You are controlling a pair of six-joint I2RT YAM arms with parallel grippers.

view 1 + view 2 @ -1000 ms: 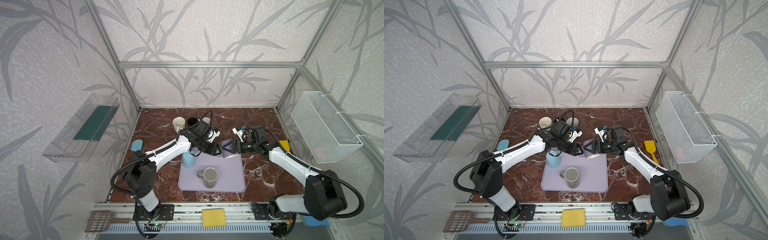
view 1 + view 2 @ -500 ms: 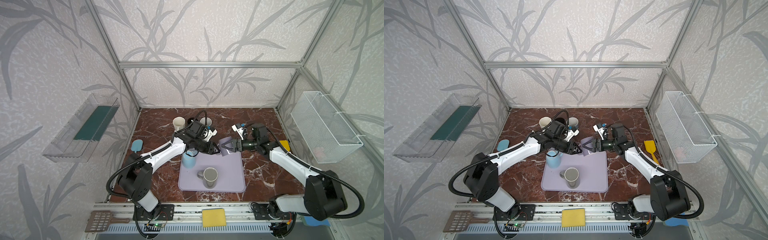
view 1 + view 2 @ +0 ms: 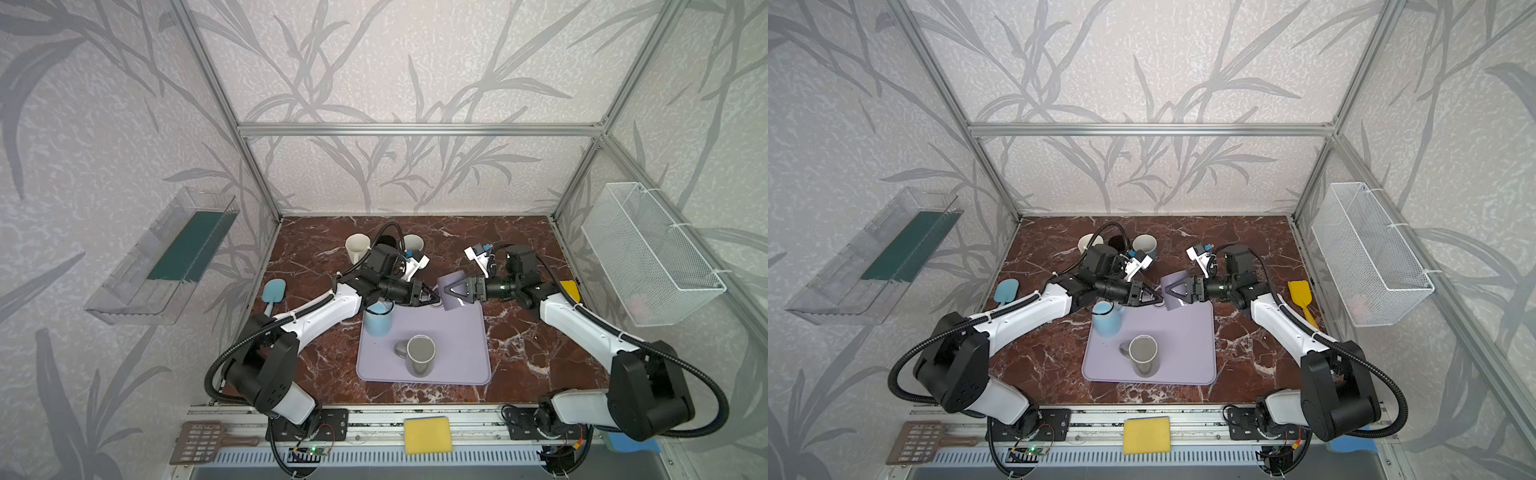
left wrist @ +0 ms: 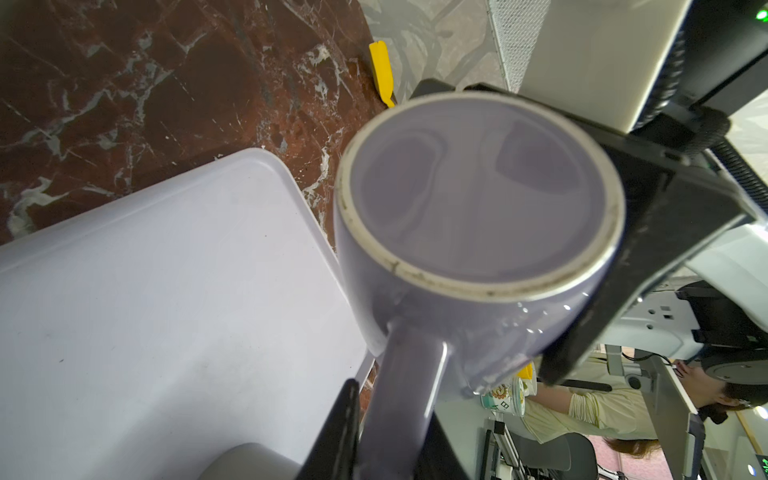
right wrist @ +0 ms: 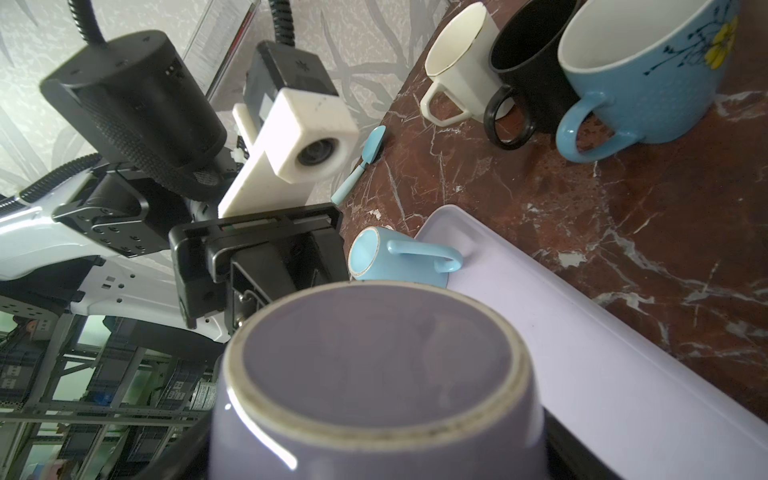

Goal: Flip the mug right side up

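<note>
Since a second ago the left gripper (image 3: 430,297) has narrowed its fingers (image 4: 338,432); we now see them pinching the handle of the lilac mug (image 3: 445,281). The mug hangs bottom-up and tilted over the far edge of the lilac tray (image 3: 465,332), clear of the tabletop (image 3: 316,249). The right gripper (image 3: 451,293), fingers spread wide, clamps its body.

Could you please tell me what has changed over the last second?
The left pincer has narrowed around the handle of the purple mug; whether it grips yet is unclear. The right pincer, still clamped on the mug's body, has carried it slightly upward in both top views. The grey mug and light blue mug on the tray have not moved.
</note>
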